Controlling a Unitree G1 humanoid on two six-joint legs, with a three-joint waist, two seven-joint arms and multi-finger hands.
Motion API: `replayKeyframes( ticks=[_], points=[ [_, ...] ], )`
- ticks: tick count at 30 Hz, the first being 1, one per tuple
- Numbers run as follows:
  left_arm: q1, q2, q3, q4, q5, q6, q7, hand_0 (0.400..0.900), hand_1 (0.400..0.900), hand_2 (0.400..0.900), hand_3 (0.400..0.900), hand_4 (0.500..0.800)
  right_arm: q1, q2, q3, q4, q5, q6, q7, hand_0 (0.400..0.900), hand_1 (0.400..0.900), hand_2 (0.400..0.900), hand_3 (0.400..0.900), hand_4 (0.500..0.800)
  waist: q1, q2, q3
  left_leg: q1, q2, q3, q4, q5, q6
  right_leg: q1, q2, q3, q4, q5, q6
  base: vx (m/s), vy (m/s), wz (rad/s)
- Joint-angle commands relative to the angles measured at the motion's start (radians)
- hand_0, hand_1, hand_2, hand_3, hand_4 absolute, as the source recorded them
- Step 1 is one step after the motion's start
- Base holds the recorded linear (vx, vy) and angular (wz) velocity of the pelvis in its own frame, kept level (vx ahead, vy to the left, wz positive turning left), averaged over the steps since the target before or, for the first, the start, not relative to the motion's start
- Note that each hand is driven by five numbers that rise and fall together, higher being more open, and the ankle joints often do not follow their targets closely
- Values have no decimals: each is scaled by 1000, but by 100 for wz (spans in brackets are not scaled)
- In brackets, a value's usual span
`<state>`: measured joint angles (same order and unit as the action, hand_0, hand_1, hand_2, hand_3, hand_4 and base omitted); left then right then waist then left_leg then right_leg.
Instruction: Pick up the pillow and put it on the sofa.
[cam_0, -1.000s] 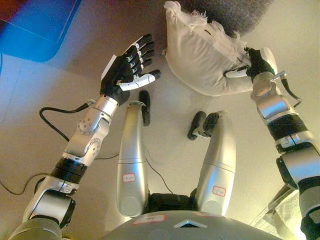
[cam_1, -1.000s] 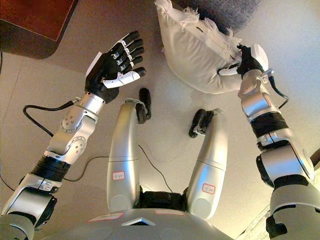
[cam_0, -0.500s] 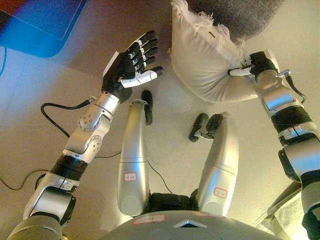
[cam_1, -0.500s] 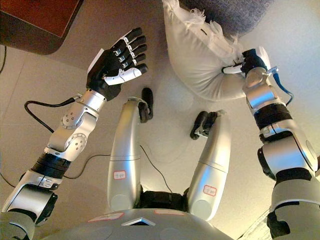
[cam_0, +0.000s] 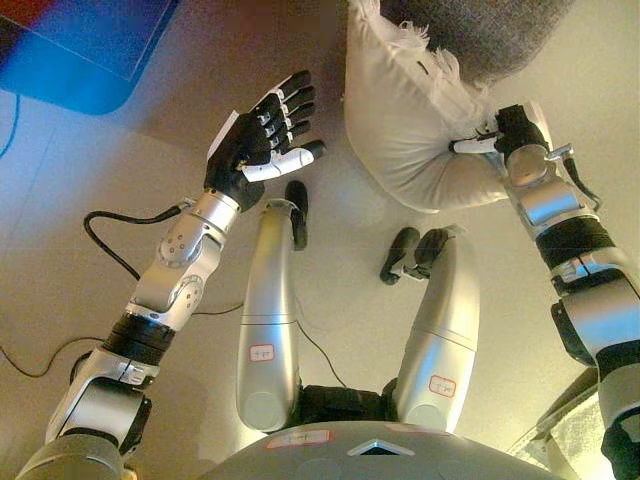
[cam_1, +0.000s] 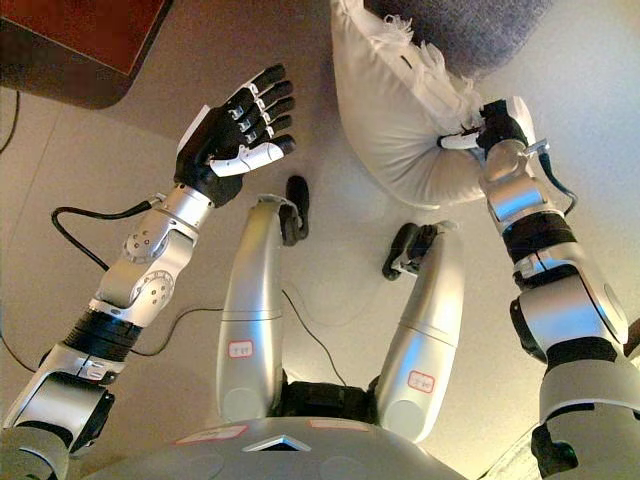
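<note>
Off-white, plump fabric pillow with a frayed fringe (cam_0: 405, 120), held up off the pale floor (cam_0: 80, 250), its upper edge against or just before the dark grey textured sofa (cam_0: 480, 30) at the top of the view; contact there impossible to confirm. Right hand (cam_0: 510, 135), dark with a black-tipped white thumb, curled and pinching the pillow's right-hand edge, the cloth bunched and dented around that pinch. Left hand (cam_0: 262, 135), dark with a white thumb cover, spread wide, palm turned toward the pillow, clear of it, holding nothing.

Likely handling: light, soft, easily squashed, nothing fragile. Sagging and folding round a single pinch point, judging from the drooping lower bulge. Fabric probably grippy enough, though a one-edge hold apt to let the bulk swing or slip free. Better purchase probably on two opposite sides, the open left hand pressed to the near left flank (cam_0: 360, 110) to steady the load. Fringe a poor hold, loose threads only.

No containers in view. Dark red-brown furniture corner (cam_1: 70, 50) at upper left, well apart from the pillow, with nothing on it that shows.

Task stage, as a judgement: pillow picked up, placement on the sofa not yet done; remaining move a lift forward and over the seat edge.
</note>
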<state>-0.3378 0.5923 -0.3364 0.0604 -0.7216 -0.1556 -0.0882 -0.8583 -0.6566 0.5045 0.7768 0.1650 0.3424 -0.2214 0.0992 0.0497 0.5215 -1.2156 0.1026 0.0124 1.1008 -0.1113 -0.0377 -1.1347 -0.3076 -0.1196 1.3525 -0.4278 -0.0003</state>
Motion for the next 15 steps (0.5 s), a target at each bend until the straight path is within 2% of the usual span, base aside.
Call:
replayKeyframes(
  ticks=[1, 4, 7, 13, 15],
  points=[
    [-14, -47, 26, -128, 20, -81, 52, 900, 900, 900, 900, 800, -53, -49, -82, -156, -21, -147, -116, 400, 400, 400, 400, 500, -9, 56, -2, 191, 19, 87, 46, -224, 51, 115, 55, -33, -125, 82, 18, -31, 59, -11],
    [6, -61, 53, -121, 46, -53, 99, 900, 900, 900, 900, 800, 5, -49, -120, -273, -101, -183, -126, 400, 400, 400, 400, 500, -24, 48, -2, 269, 24, 103, -55, -200, 40, 182, 67, -31, -220, 110, 25, -17, 67, -11],
    [24, -67, 72, -130, 48, -31, 119, 900, 900, 900, 900, 800, 81, -46, -152, -401, -156, -194, -131, 400, 400, 400, 400, 500, -38, 39, -2, 349, 21, 112, -146, -174, 30, 254, 72, -27, -304, 139, 31, 3, 47, -7],
    [66, -72, 98, -129, 48, 12, 133, 900, 900, 900, 900, 800, 229, -14, -213, -586, -245, -231, -186, 400, 400, 400, 400, 500, -55, 15, -6, 521, 5, 118, -308, -124, 22, 437, 66, -44, -466, 185, 43, 44, 12, 0],
    [93, -76, 109, -128, 54, 39, 131, 900, 900, 900, 900, 800, 296, -7, -236, -645, -266, -246, -189, 400, 400, 400, 400, 500, -55, -1, -41, 582, -4, 115, -370, -110, 23, 510, 62, -61, -537, 195, 47, 124, -13, 2]
  ],
)
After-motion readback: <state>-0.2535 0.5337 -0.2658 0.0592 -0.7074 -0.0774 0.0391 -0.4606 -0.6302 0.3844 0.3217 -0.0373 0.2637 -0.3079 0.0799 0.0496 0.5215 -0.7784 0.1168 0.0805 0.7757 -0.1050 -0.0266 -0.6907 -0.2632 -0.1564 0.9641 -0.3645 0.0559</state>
